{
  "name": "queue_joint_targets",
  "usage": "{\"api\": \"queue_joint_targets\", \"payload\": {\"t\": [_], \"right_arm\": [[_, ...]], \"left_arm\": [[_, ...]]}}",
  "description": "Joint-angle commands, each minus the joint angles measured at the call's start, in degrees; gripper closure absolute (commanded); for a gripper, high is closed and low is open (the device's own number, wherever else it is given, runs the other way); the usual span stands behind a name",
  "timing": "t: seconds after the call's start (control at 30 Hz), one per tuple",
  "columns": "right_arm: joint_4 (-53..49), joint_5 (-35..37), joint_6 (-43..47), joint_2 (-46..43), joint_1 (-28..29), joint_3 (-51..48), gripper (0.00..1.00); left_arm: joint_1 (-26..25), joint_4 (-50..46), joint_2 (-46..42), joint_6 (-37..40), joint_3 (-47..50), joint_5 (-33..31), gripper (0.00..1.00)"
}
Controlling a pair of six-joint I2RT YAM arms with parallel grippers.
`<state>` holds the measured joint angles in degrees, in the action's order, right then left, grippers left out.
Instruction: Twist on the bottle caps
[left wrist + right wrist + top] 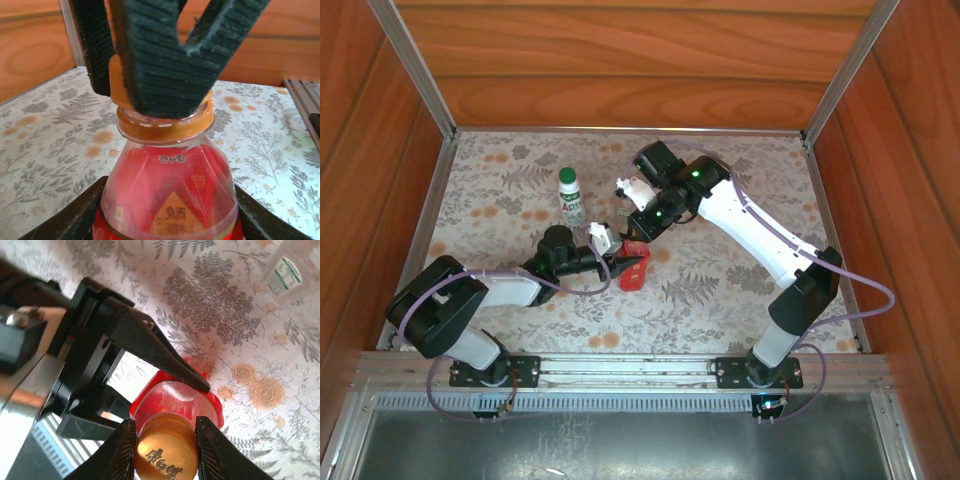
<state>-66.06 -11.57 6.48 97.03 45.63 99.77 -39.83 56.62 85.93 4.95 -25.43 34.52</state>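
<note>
Well left of and behind the red bottle (635,280), the white bottle (572,207) stands upright on the mat (720,290) with the green cap (567,176) on its neck. Whether that cap is fully tight cannot be determined. Immediately left of the red bottle, the left gripper (626,265) is clamped on the bottle body and holds it upright. On top of the red bottle sits the orange cap (159,452), pinched by the right gripper (642,243), which reaches in from the right. Judged status: one cap is fitted, and this second cap is in the threading step, with at least its tightening left. The top external view gives the layout of bottles and arms. The left wrist view adds the cap skirt sitting close above the neck ring (165,131). The right wrist view adds both fingers (122,452) pressed against the cap sides.
</note>
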Motion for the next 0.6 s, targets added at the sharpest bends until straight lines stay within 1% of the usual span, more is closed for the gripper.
{"api": "queue_joint_targets", "payload": {"t": [0.0, 0.07, 0.2, 0.37, 0.57], "right_arm": [[-3.5, -5.1, 17.3, -0.3, -0.1, 3.2, 0.91], [-5.8, -7.2, 22.9, 0.0, -0.4, 4.5, 0.91], [-10.2, -10.2, 29.1, 1.7, -0.6, 7.1, 0.92], [-15.4, -11.8, 32.7, 5.5, -0.8, 10.0, 0.92], [-16.1, -9.9, 32.3, 7.4, -0.8, 10.3, 0.91]], "left_arm": [[0.3, -5.5, 1.7, -1.8, 0.7, 4.5, 0.47], [0.5, -5.5, 1.5, -2.1, 0.8, 5.5, 0.47], [0.7, -5.6, 1.2, -2.2, 0.9, 6.8, 0.47], [1.1, -5.8, 1.3, -2.1, 0.7, 7.7, 0.47], [1.3, -6.0, 1.8, -2.5, 0.4, 7.3, 0.47]]}}
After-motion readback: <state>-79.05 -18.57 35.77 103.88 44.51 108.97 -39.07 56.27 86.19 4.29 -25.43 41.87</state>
